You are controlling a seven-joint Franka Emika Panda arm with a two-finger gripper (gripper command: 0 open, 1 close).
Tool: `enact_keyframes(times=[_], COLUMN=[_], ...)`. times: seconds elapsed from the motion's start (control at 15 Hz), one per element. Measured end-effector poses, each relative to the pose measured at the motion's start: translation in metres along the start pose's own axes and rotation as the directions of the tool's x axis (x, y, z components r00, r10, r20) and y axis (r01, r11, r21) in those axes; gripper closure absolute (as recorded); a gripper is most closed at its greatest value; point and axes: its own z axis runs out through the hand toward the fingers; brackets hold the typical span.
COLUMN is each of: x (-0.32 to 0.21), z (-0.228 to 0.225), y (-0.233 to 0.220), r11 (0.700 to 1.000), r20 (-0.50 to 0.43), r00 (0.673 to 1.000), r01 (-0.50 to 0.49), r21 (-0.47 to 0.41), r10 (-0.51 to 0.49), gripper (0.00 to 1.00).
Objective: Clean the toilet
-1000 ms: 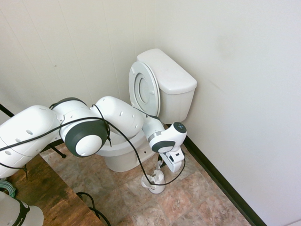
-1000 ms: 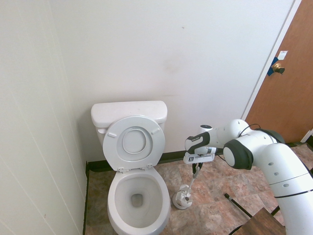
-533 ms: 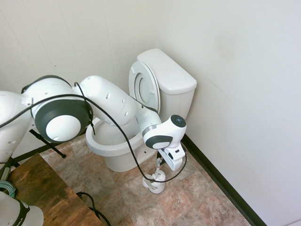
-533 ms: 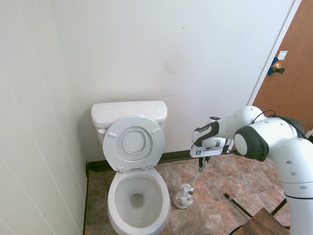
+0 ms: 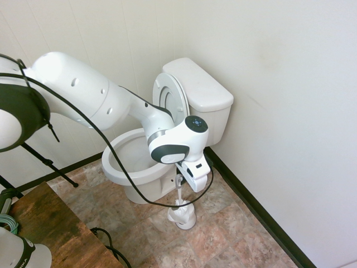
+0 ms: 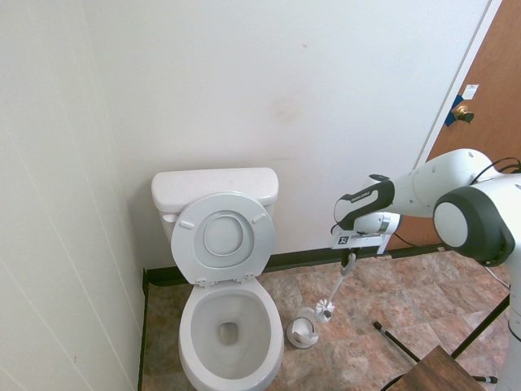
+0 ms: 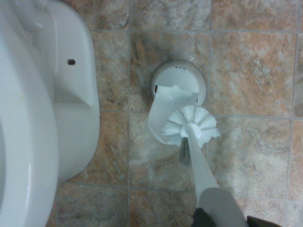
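Note:
The white toilet (image 5: pixel 129 163) stands in the corner, its bowl (image 6: pixel 229 327) open and its ring seat and lid (image 6: pixel 224 236) tipped up against the tank (image 6: pixel 214 186). To the right of the bowl, my gripper (image 6: pixel 351 256) is shut on the thin handle of a white toilet brush (image 6: pixel 326 307). The brush hangs slanted, its bristle head (image 7: pixel 191 125) just above and clear of the small white brush holder (image 7: pixel 178 88) on the floor. From the other side, my gripper (image 5: pixel 179 179) sits above the holder (image 5: pixel 183 216), close to the bowl's side.
A brown door (image 6: pixel 488 147) with a brass knob is at the far right. A dark wooden table corner (image 5: pixel 53 226) lies near the bowl's front. Black baseboard (image 5: pixel 256 209) lines the wall. Tiled floor (image 6: pixel 383 297) stretches between holder and door.
The arm has risen and swung away from the floor, and the brush has come up out of its holder with the gripper still shut on its handle.

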Motion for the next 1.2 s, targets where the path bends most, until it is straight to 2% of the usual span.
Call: enact_keyframes(times=[0.33, 0.8, 1.2], x=[-0.035, -0.139, -0.236], z=[-0.059, -0.106, -0.133], y=[-0.024, -0.034, -0.066], r11=[0.998, 0.989, 0.952], r20=[-0.053, -0.097, -0.122], r00=[0.998, 0.987, 0.953], r01=[0.032, 0.132, 0.289], r21=[0.051, 0.067, 0.104], r10=[-0.03, -0.126, -0.276], gripper=[1.0, 1.0, 1.0])
